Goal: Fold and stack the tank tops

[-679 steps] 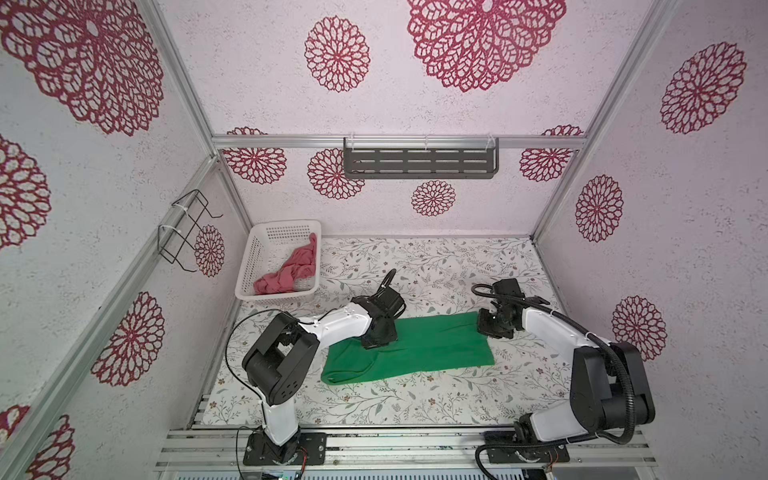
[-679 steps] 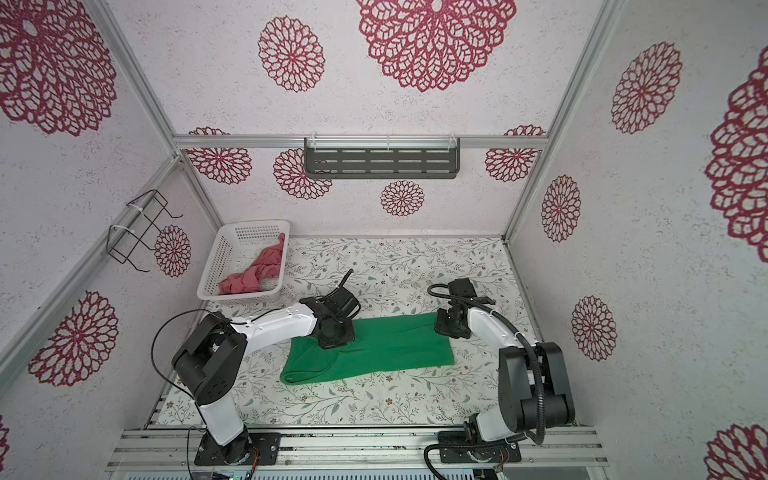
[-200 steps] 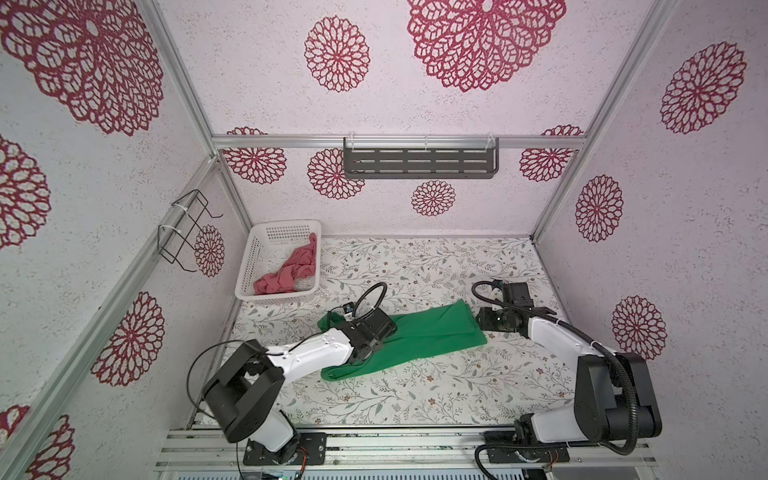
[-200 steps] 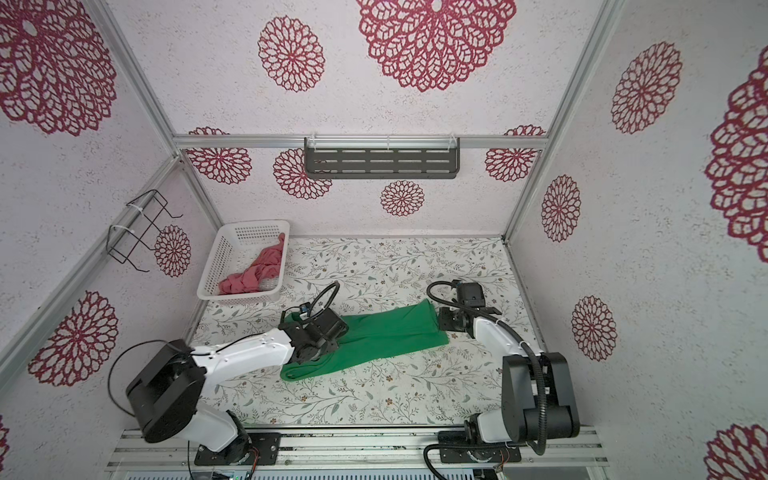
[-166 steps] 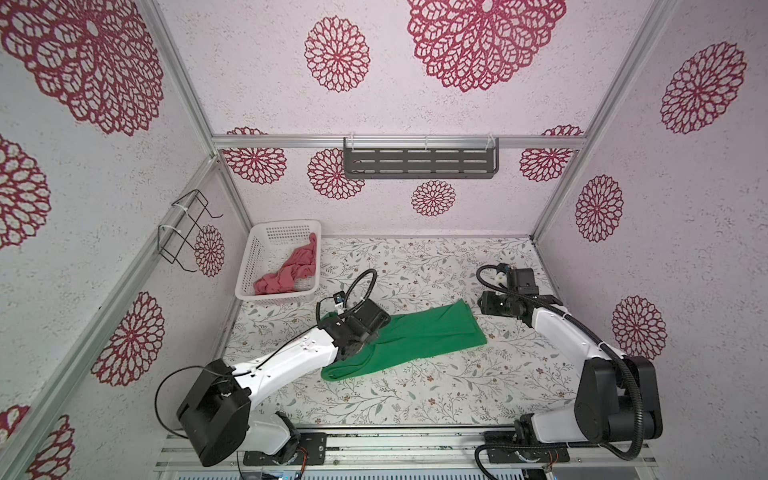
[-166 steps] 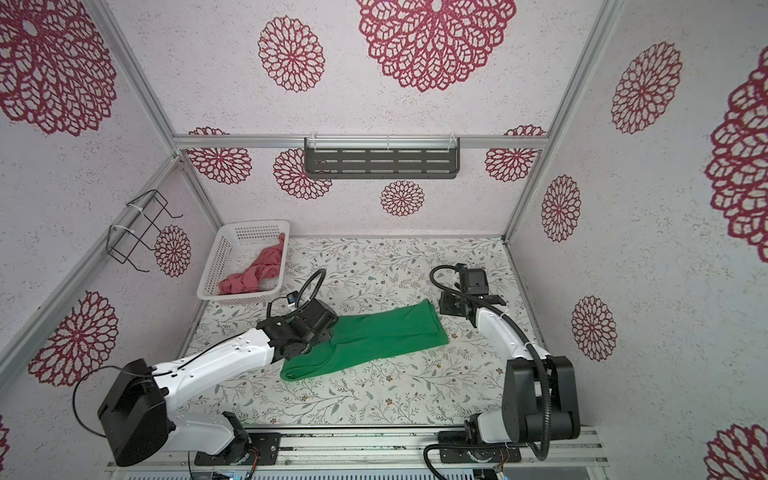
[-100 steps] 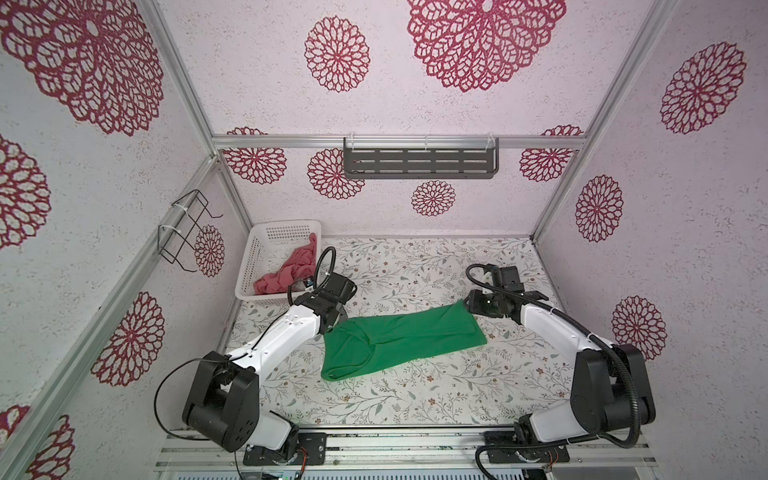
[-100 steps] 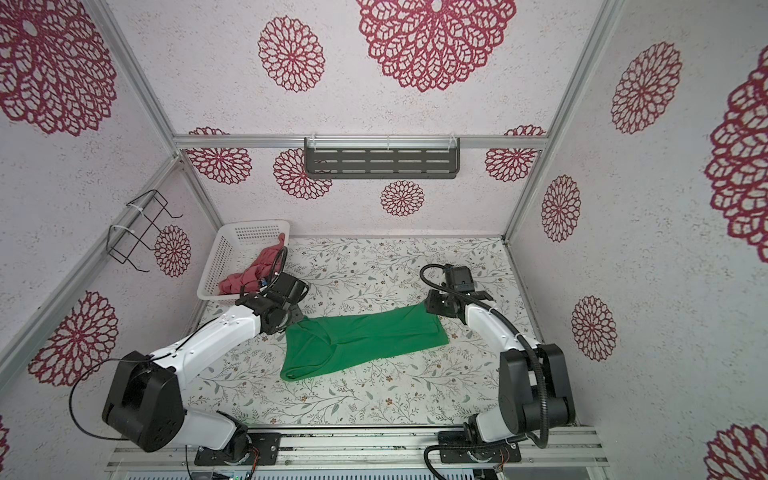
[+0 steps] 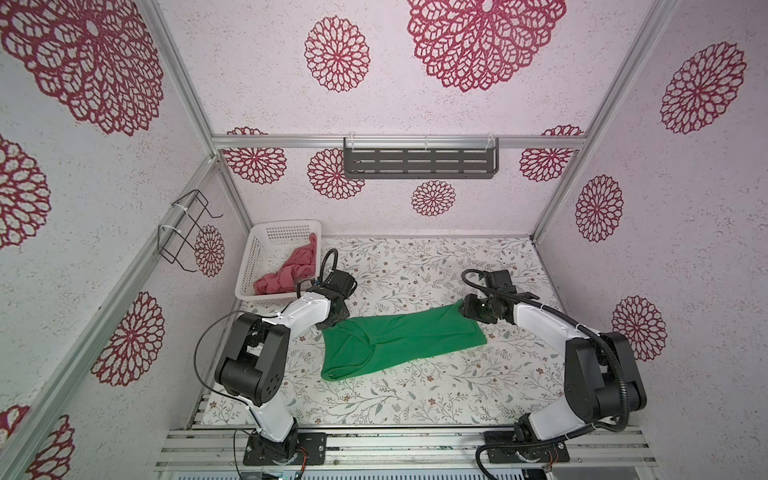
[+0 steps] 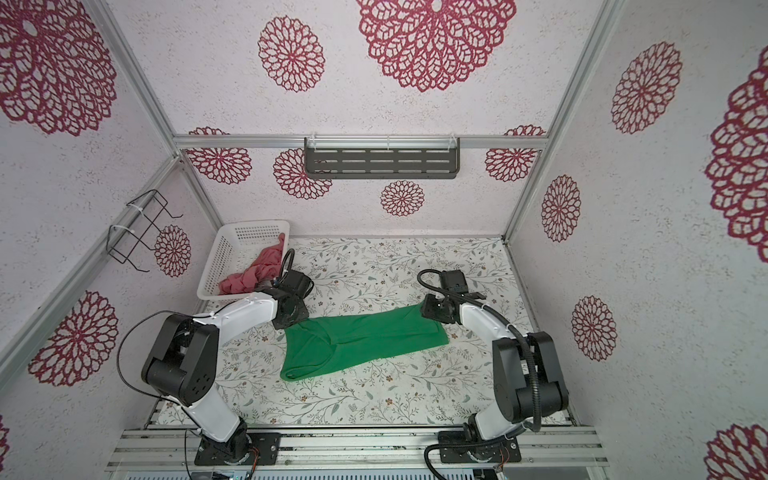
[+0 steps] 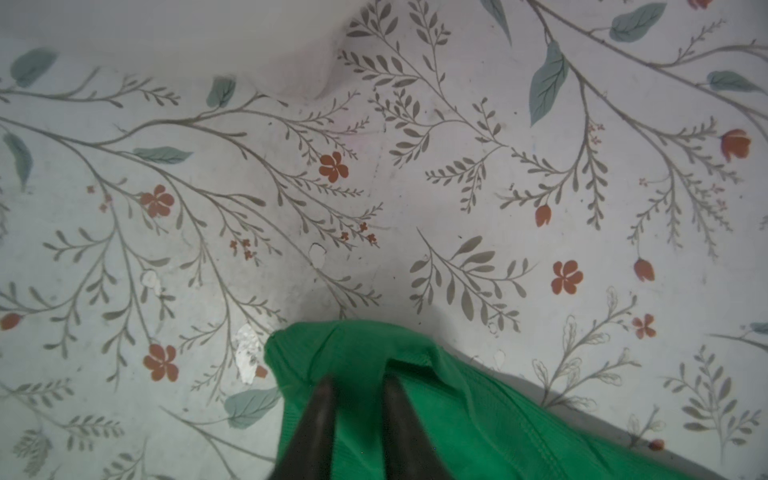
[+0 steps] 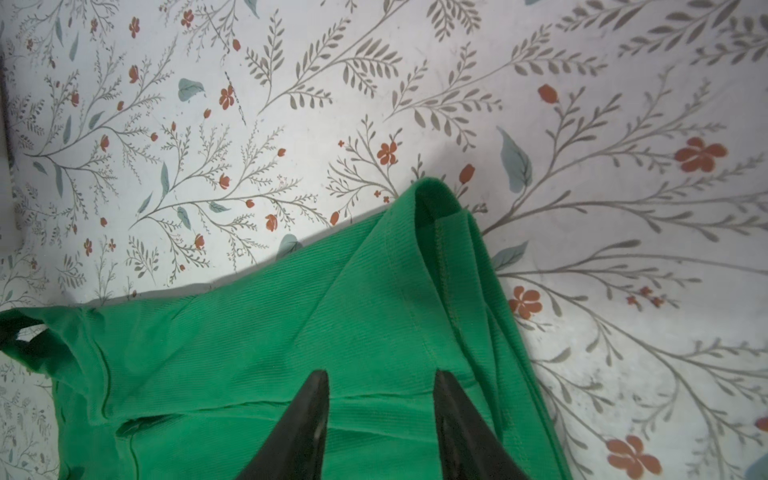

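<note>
At mid-scene, L pincer (image 11: 359, 380) closing at green top (image 9: 399, 340) corner; R pincer (image 12: 381, 374) apart over hem; contact unclear.

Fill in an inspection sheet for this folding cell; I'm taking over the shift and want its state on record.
Surface: flowered tabletop, a few chipped spots.
Job's things: green top spread on the tabletop between the arms; pink top crumpled in the white basket.
Clutter: nothing seen.
Grippers: left pincer still closing at the green top's strap end; right pincer jaws apart, tips over its hem end.
Cables: left cable loop and right cable loop stand clear of the cloth.
Surroundings: grey shelf on back wall, wire rack on side wall.
</note>
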`<state>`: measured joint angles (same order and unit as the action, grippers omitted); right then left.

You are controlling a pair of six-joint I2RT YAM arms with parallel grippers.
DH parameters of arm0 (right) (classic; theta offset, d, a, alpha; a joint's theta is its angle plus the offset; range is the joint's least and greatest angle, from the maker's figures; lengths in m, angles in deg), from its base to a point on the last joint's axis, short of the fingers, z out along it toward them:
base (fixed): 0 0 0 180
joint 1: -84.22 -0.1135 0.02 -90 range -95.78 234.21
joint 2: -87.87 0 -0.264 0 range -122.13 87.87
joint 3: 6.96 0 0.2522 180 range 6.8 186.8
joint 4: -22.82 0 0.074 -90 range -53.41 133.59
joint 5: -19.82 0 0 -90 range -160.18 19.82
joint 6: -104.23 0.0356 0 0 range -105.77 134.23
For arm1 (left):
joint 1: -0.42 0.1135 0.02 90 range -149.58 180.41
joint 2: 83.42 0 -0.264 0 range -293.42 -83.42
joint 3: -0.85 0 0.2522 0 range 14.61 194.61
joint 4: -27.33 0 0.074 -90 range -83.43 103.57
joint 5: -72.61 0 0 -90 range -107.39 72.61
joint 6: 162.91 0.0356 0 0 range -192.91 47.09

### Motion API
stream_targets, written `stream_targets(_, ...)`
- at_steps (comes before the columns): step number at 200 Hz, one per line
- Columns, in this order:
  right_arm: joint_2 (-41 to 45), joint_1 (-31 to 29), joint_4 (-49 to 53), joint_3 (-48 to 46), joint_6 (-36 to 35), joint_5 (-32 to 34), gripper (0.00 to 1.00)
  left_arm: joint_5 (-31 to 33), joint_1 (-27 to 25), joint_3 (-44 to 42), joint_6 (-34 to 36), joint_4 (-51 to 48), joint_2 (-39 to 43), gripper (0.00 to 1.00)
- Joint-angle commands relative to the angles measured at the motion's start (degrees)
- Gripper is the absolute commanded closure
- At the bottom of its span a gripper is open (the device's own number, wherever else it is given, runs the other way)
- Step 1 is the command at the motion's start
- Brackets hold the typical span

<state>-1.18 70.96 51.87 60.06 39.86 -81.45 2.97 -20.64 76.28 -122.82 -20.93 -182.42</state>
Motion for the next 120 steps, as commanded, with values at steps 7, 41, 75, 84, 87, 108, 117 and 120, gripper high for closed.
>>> stream_targets(7, -1.44, -0.49, -2.97, -3.01, 3.48, 1.15, 0.58, 0.06, -0.74, -3.20, -2.10, 0.55, 3.29, 0.97)
stream_targets(41, -2.98, -0.42, -5.14, -5.41, 4.34, 4.91, 0.64, 1.15, -1.72, -10.39, -5.19, 0.20, 9.14, 1.00)
stream_targets(75, -4.34, 0.31, -5.87, -6.06, 4.60, 8.32, 0.70, 2.88, -3.37, -17.13, -9.82, 0.08, 12.82, 1.00)
stream_targets(84, -3.56, 0.61, -5.55, -6.10, 4.67, 8.71, 0.70, 4.07, -4.29, -18.37, -11.07, -0.18, 13.74, 1.00)
stream_targets(87, -3.13, 0.69, -5.41, -6.08, 4.63, 8.79, 0.71, 4.40, -4.53, -18.68, -11.33, -0.21, 14.02, 1.00)
stream_targets(108, 0.37, 1.59, -3.25, -5.11, 3.57, 7.75, 0.69, 4.60, -5.12, -19.99, -12.34, -0.48, 14.89, 1.00)
stream_targets(117, 1.75, 2.15, -1.16, -4.14, 2.61, 7.01, 0.68, 4.72, -5.24, -19.70, -12.03, -0.97, 14.85, 0.94)
stream_targets(120, 2.14, 2.31, -0.26, -3.83, 2.06, 6.70, 0.67, 4.77, -5.31, -19.55, -11.79, -1.21, 14.89, 0.89)
